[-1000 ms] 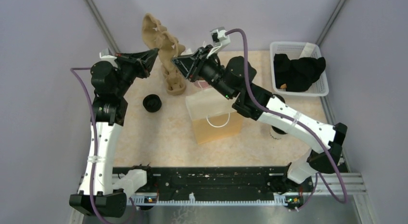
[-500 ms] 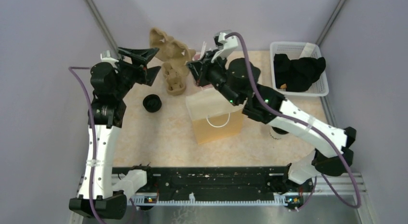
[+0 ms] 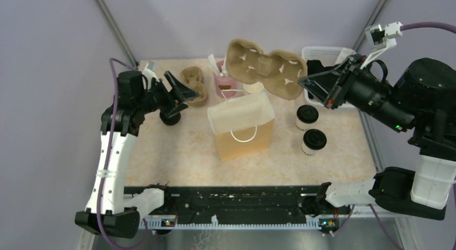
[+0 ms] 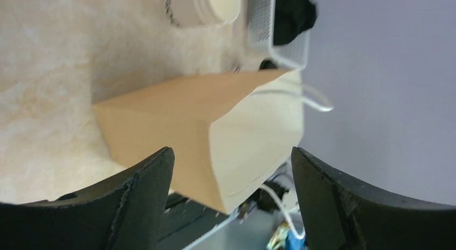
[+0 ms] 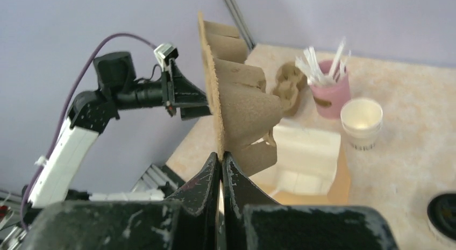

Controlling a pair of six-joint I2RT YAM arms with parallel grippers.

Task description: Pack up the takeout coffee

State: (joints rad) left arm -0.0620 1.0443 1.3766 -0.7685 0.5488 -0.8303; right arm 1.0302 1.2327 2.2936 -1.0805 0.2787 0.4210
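Note:
Two takeout coffee cups (image 3: 307, 116) (image 3: 314, 141), white with black lids, stand on the table right of the paper bag (image 3: 242, 126). My right gripper (image 3: 302, 80) is shut on the edge of a brown two-cup cardboard carrier (image 3: 263, 67), held in the air above the back of the bag; in the right wrist view the carrier (image 5: 236, 105) hangs edge-on from the jaws (image 5: 220, 156). My left gripper (image 3: 180, 94) is open and empty, just left of the stack of carriers (image 3: 193, 84); its wrist view looks at the bag (image 4: 215, 131).
A pink cup of stirrers (image 3: 223, 80) and lidless white cups (image 3: 253, 87) stand behind the bag. A white basket of black cloth (image 3: 333, 75) sits at the back right. A loose black lid (image 3: 170, 118) lies under the left gripper.
The right gripper closed on the carrier, took it from the left gripper and swung right and up. The left gripper let go of the carrier, opened and dropped toward the table.

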